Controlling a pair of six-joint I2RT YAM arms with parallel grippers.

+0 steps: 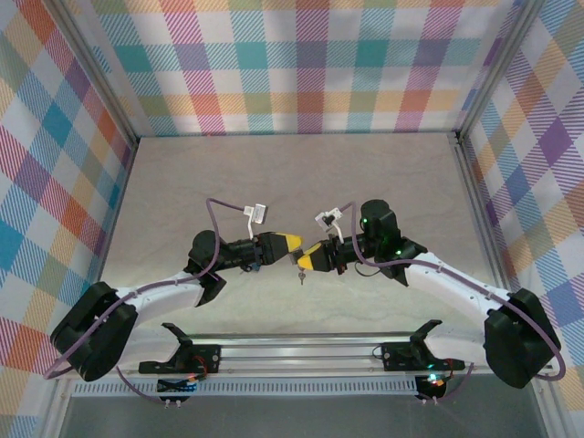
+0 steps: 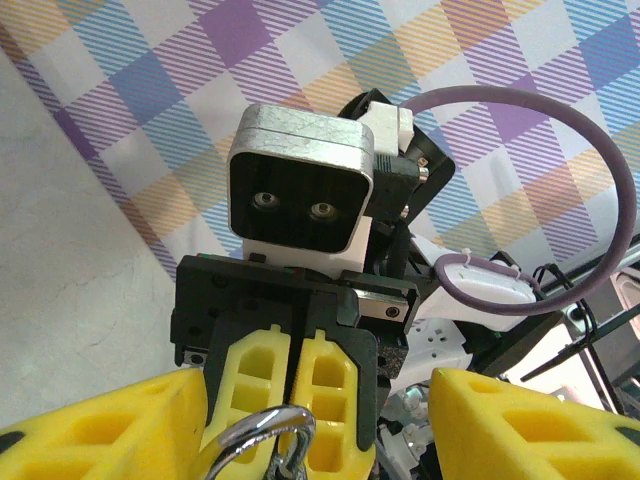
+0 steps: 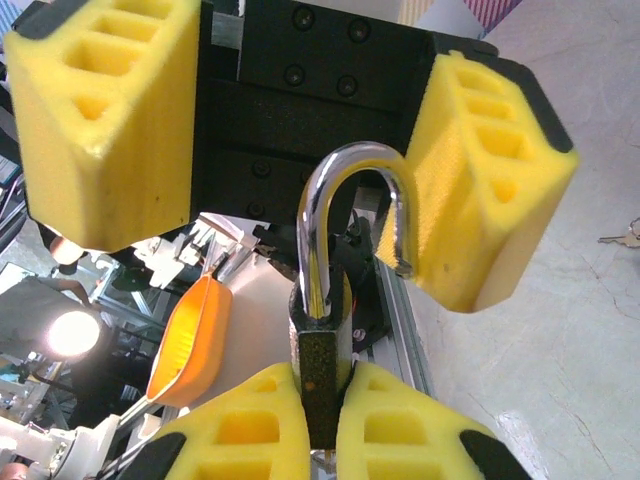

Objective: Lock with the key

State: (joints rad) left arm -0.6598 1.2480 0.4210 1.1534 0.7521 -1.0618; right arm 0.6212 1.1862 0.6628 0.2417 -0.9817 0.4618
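Note:
The lock [image 3: 322,385], a small padlock with a dark body, is pinched upright between my right gripper's [image 3: 322,440] yellow fingers. Its silver shackle [image 3: 350,215] stands up with one leg hanging free of the body. My left gripper [image 1: 290,242] faces the right gripper [image 1: 308,258] over mid-table. The left gripper [image 2: 315,450] is open, its fingers [image 3: 100,120] wide apart on either side of the shackle [image 2: 262,432] without touching it. A tiny silver key [image 3: 625,237] lies on the table, apart from both grippers. It is the speck [image 1: 302,274] just below them.
The beige table [image 1: 292,182] is boxed in by plaid walls [image 1: 301,64] at the back and sides. A metal rail [image 1: 301,345] with the arm bases runs along the near edge. Beyond that edge sits an orange rounded object [image 3: 190,340].

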